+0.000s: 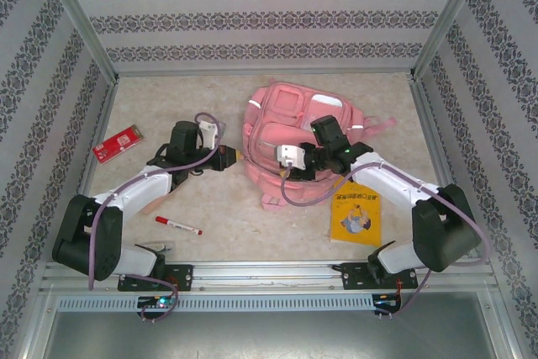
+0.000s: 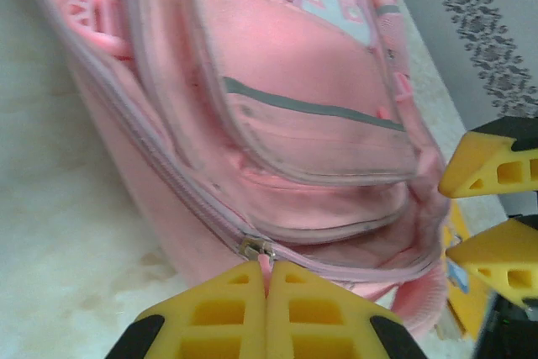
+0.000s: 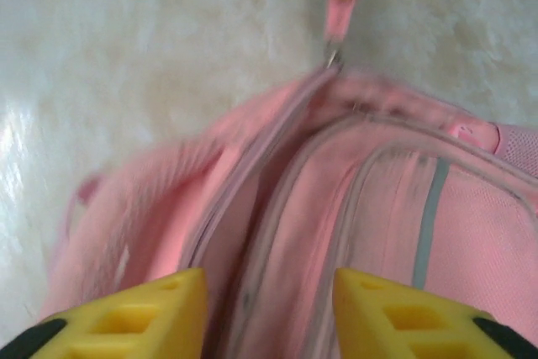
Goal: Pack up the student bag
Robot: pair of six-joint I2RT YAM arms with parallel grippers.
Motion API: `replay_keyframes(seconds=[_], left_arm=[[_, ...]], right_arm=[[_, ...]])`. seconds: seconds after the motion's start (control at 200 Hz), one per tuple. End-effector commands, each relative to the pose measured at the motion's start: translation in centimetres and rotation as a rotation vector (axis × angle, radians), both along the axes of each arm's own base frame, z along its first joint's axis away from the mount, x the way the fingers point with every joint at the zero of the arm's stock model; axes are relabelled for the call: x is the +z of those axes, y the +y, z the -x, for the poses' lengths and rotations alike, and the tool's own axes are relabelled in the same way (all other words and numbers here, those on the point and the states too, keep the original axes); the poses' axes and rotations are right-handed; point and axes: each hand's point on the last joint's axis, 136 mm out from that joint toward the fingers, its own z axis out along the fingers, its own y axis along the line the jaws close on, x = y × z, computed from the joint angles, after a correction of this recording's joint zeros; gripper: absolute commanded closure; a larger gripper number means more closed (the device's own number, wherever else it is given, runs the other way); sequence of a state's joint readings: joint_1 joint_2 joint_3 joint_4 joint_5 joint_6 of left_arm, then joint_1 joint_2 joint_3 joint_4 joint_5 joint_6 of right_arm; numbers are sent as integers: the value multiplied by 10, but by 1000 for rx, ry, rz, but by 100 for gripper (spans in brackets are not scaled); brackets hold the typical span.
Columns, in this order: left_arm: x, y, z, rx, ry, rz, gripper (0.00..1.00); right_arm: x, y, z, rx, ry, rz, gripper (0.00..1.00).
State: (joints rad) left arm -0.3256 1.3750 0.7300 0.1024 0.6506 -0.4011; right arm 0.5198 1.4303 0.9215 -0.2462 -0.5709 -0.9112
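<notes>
L gripper (image 2: 267, 285) stretched to student bag (image 2: 294, 124), jaws pinched on zip pull (image 2: 256, 249) — R gripper (image 3: 269, 292) over bag, jaws apart.

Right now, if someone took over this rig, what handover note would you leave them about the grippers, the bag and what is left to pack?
Left gripper: shut on the zip pull of the student bag.
Right gripper: open above the bag by that zip, holding nothing.
Bag lies on the table; yellow book to its right, red pen and red card to its left, none packed.
Done: pull gripped, zip looks partly open.
Left: finish opening, load the items, zip up.
</notes>
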Motion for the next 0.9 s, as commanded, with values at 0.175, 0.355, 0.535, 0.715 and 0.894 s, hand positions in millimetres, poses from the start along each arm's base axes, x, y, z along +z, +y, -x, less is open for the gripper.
replay_keyframes(seconds=[0.175, 0.355, 0.535, 0.715, 0.894], left_arm=[[61, -45, 2, -34, -24, 267, 100], [78, -44, 0, -16, -49, 286, 100], [68, -26, -6, 85, -96, 224, 100], [29, 14, -24, 214, -131, 35, 100], [-8, 56, -46, 311, -106, -61, 100]], right_arm=[[-5, 40, 3, -121, 47, 23, 41], [-30, 14, -4, -193, 7, 174, 42], [-43, 0, 25, -43, 42, 289, 88], [-22, -13, 39, 80, -65, 255, 100], [-10, -48, 34, 120, -196, 313, 100]])
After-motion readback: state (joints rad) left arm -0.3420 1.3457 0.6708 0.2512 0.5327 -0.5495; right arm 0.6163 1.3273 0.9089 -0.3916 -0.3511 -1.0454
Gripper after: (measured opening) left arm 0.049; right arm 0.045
